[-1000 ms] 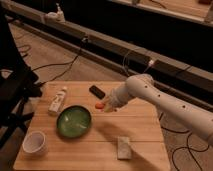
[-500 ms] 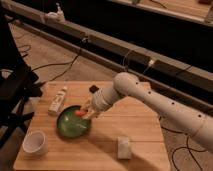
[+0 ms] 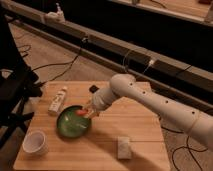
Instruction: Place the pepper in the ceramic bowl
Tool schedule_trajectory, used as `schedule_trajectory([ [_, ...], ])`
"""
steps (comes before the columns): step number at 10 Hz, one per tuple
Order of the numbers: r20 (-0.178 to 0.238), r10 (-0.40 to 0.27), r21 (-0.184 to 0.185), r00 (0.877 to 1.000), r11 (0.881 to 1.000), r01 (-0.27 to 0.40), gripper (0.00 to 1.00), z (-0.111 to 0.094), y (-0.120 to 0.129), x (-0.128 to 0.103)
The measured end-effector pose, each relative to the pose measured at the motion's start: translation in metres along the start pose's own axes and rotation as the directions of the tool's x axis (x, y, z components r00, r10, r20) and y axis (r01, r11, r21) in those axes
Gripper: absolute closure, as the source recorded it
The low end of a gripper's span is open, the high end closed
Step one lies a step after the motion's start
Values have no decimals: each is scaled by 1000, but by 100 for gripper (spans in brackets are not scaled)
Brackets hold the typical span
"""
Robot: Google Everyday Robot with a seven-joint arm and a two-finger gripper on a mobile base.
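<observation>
The green ceramic bowl (image 3: 70, 125) sits on the left half of the wooden table (image 3: 135, 125). My gripper (image 3: 86, 112) reaches in from the right on a white arm and hovers over the bowl's right rim. It is shut on the small orange-red pepper (image 3: 80, 113), which sticks out at its tip just above the inside of the bowl.
A white cup (image 3: 34, 142) stands at the front left corner. A white bottle (image 3: 57, 100) lies behind the bowl on the left. A black block (image 3: 94, 89) lies behind my gripper. A grey block (image 3: 123, 147) lies front right. Cables run across the floor behind the table.
My gripper has moved left from beside the black block to over the bowl's right rim, carrying the pepper. Over the last half second it has kept moving.
</observation>
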Motion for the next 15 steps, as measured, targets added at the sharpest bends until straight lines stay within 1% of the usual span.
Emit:
schedule_trajectory([
  [1, -21, -14, 19, 1000, 1000, 15, 97, 9, -7, -2],
  [2, -30, -22, 34, 999, 999, 23, 97, 18, -11, -6],
  [3, -34, -29, 42, 999, 999, 31, 93, 28, -15, -12],
  [5, -36, -33, 43, 999, 998, 34, 74, 48, -15, -17],
  [7, -22, -30, 34, 999, 999, 31, 54, 68, -15, -18],
  [8, -11, -32, 25, 999, 999, 32, 44, 79, -13, -21],
  [9, -4, -43, 7, 999, 999, 43, 32, 92, -11, -26],
  [10, 0, -51, -3, 999, 999, 51, 25, 100, -10, -31],
  [11, 3, -58, -11, 998, 998, 58, 20, 106, -9, -32],
  [12, 9, -65, -16, 998, 998, 65, 20, 108, -9, -34],
  [15, 8, -66, -15, 998, 998, 66, 20, 107, -9, -34],
])
